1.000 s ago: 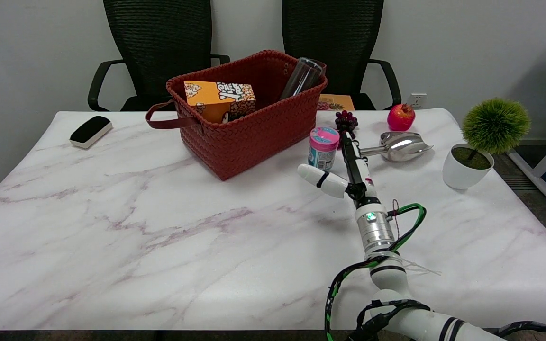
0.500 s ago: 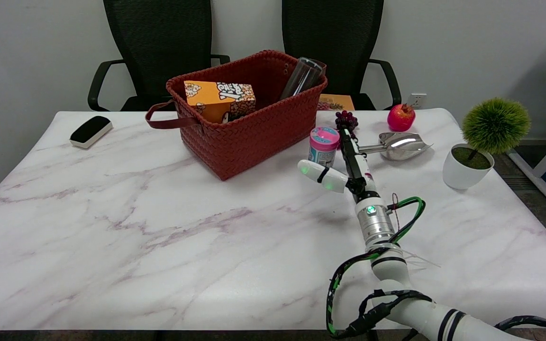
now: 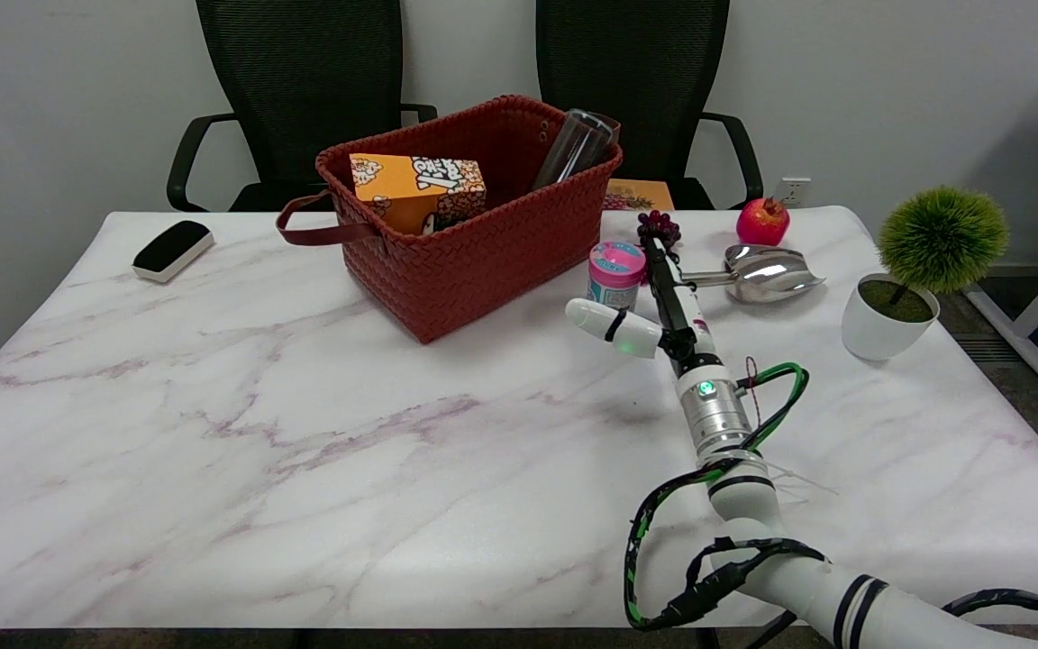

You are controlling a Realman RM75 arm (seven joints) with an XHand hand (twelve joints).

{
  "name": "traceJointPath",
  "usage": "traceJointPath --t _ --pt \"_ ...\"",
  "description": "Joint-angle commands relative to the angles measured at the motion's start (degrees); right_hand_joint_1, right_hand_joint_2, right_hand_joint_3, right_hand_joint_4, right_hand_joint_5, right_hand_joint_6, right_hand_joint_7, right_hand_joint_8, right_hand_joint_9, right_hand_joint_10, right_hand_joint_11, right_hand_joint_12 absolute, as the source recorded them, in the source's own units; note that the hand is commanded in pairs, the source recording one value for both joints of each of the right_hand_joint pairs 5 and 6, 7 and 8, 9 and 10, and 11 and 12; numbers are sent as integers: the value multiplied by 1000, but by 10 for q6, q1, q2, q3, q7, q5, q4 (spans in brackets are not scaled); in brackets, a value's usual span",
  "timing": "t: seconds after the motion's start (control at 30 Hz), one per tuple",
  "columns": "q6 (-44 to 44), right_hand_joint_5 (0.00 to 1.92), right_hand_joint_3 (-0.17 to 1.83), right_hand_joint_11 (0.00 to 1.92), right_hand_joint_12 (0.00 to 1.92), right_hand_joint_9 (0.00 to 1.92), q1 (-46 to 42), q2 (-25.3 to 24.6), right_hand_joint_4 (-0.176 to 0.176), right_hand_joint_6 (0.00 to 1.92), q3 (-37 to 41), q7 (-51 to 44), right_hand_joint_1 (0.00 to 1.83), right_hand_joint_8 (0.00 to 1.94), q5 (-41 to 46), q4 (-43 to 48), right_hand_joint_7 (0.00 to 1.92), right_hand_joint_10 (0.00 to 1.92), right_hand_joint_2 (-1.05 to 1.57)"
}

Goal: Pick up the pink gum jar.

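Since a second ago my right arm has pushed forward toward twelve o'clock, so the right hand [image 3: 654, 302] now sits closer against the pink gum jar [image 3: 615, 276], while the jar itself has not shifted. Working down by size: the marble table [image 3: 303, 433] carries a red woven basket [image 3: 474, 230] at about eleven o'clock from the jar, a potted green plant [image 3: 915, 270] well apart at three o'clock, a metal scoop [image 3: 762, 273] near at three o'clock, and a bunch of dark grapes [image 3: 658, 229] just beyond at one o'clock. The jar stands upright on the table, just in front of the basket's right corner. My hand is spread and holds nothing: the long fingers run up the jar's right side, the thumb [image 3: 611, 326] juts out at nine o'clock in front of its base, and I cannot tell whether either touches it. I judge the jar light, rigid plastic with a glossy, probably slick label, easy to tip. I would grip the body around its middle, below the lid, thumb opposing fingers. It is a short cylinder with a bright pink lid and a pale blue and white printed wrap.
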Motion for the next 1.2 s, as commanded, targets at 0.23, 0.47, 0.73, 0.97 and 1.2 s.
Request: traceJointPath --t 0.23,0.47,0.73,0.97,1.2 --pt "-38 0 79 0 0 0 17 5 0 0 11 0 909 0 1 -10 0 0 373" --pt "-56 0 81 0 0 0 27 5 0 0 14 0 911 0 1 -17 0 0 359" --pt "-57 0 84 0 0 0 34 6 0 0 20 0 912 0 1 -26 0 0 348" --pt "-51 0 90 0 0 0 28 9 0 0 31 -2 913 0 -2 -21 0 0 329" --pt "-57 0 94 0 0 0 29 9 0 0 34 0 914 0 -2 -26 0 0 313"
